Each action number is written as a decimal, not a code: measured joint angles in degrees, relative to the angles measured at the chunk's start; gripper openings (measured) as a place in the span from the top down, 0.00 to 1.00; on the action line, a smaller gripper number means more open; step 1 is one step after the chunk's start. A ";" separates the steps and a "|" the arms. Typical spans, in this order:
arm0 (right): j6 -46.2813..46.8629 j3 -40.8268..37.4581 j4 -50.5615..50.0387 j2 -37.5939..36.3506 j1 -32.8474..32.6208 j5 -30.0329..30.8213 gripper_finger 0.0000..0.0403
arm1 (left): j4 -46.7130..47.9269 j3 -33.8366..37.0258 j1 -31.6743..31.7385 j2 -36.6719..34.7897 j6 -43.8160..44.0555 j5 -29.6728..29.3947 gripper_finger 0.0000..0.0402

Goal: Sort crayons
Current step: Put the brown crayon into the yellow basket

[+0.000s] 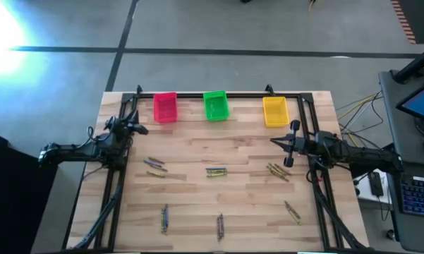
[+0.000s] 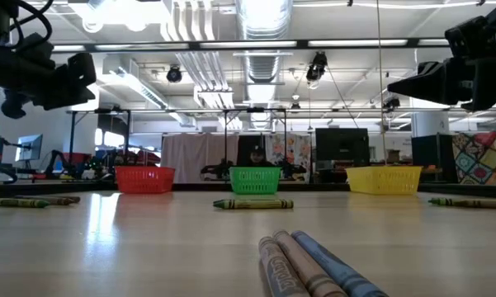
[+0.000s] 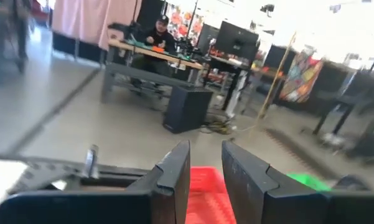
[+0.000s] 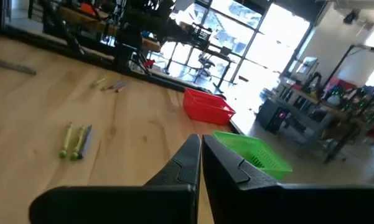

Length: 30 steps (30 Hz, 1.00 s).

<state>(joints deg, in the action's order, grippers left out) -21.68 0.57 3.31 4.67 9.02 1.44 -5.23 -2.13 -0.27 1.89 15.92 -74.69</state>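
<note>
A: From above, where are the crayons (image 1: pixel 216 171)?

B: Scattered in small clusters across the wooden table (image 1: pixel 197 148), none in the pink bin (image 1: pixel 165 107), green bin (image 1: pixel 215 106) or yellow bin (image 1: pixel 275 111) along the far edge. The left gripper (image 1: pixel 137 128) is near the pink bin, the right gripper (image 1: pixel 277 142) below the yellow one.

A: At table level?

B: Three crayons lie close to the camera; both arms hang above the table.

A: The wrist cameras?

B: Left fingers (image 3: pixel 174 177) slightly parted, grasping nothing. Right fingers (image 4: pixel 187 163) pressed together, empty.
</note>
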 joint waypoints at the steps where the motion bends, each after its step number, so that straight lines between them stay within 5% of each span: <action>1: 3.35 0.01 0.00 0.00 -0.02 -0.26 0.98 | -0.11 0.00 -0.02 0.00 1.90 0.39 0.81; 11: 45.33 -0.01 0.50 0.02 0.00 0.48 0.98 | -0.83 0.14 0.00 0.05 2.93 1.38 0.81; 16: 42.37 0.00 2.94 0.00 0.00 2.34 0.98 | -0.76 0.62 0.00 0.20 -0.36 9.90 0.81; 20: 43.05 -0.01 5.78 0.32 0.00 10.23 0.98 | -0.75 0.68 0.00 0.20 -3.99 5.45 0.81; 30: 47.86 -0.02 8.23 8.92 -0.04 10.16 0.98 | 0.30 0.72 0.00 0.22 -6.49 -0.28 0.81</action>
<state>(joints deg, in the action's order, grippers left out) 26.18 0.56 11.54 13.58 8.97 11.60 -4.93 -1.41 -0.27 2.11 9.43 -74.97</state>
